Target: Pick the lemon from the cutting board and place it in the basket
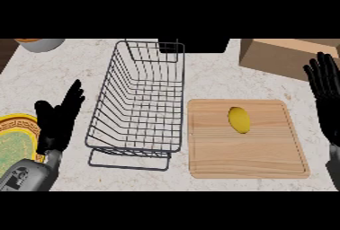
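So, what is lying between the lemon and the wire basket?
In the head view, nothing stands between them: only bare wood of the cutting board separates the lemon from the wire basket, whose right side runs along the board's left edge.

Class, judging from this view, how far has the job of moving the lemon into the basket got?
Nothing is done yet: the lemon lies on the cutting board, and the wire basket holds nothing. Neither the left hand nor the right hand holds anything. Picking and placing remain.

black hands (58,121), grey forearms (26,176), seemingly jointed
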